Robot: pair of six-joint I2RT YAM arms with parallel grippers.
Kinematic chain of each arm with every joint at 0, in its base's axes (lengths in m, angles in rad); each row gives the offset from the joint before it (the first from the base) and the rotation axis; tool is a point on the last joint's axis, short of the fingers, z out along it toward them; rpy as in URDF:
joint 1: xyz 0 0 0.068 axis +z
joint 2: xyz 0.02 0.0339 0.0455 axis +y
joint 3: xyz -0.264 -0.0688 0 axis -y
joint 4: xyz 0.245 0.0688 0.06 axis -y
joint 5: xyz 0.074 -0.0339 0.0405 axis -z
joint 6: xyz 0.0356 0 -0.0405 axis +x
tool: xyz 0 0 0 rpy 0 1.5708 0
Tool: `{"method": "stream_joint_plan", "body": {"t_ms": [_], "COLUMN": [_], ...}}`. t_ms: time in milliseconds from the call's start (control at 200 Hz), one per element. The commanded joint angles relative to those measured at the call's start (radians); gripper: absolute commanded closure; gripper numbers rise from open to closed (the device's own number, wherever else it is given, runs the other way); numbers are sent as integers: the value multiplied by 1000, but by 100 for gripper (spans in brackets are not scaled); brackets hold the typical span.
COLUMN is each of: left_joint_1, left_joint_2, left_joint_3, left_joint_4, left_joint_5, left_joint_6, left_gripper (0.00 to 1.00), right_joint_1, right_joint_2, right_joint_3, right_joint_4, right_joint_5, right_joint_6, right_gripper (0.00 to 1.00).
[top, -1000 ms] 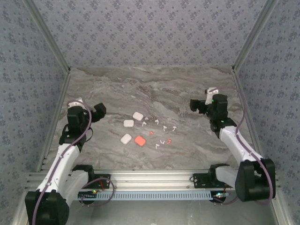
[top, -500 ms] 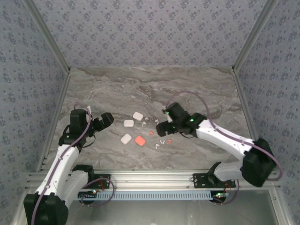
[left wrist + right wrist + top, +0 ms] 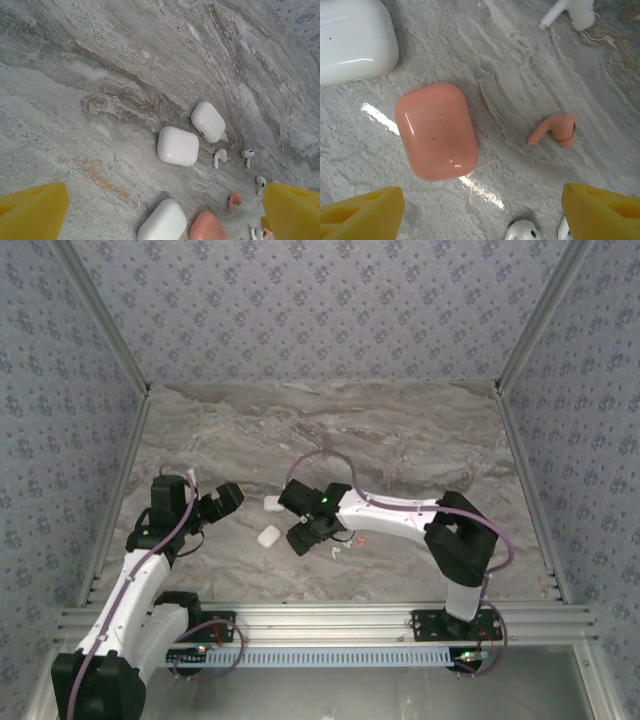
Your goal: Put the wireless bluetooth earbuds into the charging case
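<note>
Grey marble surface (image 3: 400, 440), boxed in by blue patterned walls (image 3: 320, 310). From above, the right gripper (image 3: 305, 533) hangs over the middle of the pile. You mostly get two white cases (image 3: 268, 536) to its left and a few specks of earbuds (image 3: 336, 551) to its lower right.

The right wrist view gives what's under it: a shut coral case (image 3: 436, 131) left of centre and a coral earbud (image 3: 555, 132) lying loose to its right, not touching. There's a white earbud (image 3: 572, 10) at the top right edge too. Its yellow fingertips (image 3: 602, 210) sit in the bottom corners, so the jaws are spread wide with nothing in them.

The left wrist view has three white cases, all shut, with earbuds scattered on the surface to their right, none in a case. The left gripper (image 3: 225, 497) has its jaws wide apart too, empty.

Versus half a second back, the right arm has swung further left and now covers the coral case from above. A second ago it was parked far right. The left arm has hardly moved.
</note>
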Motion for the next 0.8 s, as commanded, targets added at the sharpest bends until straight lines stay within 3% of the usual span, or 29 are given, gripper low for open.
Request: {"method": "stream_joint_plan", "body": {"t_ms": [0,565,795], "left_joint_1": [-6,-7,-7], "left_joint_2": [-12,-8,-6], "left_joint_3": [3,7,12], "left_joint_4": [-25,-32,-39], "left_joint_5": [-15,-41,-43], "left_joint_6": [8,12,15], "left_gripper": [1,1,1], "right_joint_1": [13,30,33], "right_joint_2": [50,172,191], "right_joint_3": [58,123,124], "right_joint_4": [-37,-31,-31], "right_joint_5": [-12,-60,-66], "right_joint_6": [-27,-49,-52], "right_gripper": [16,26,38]}}
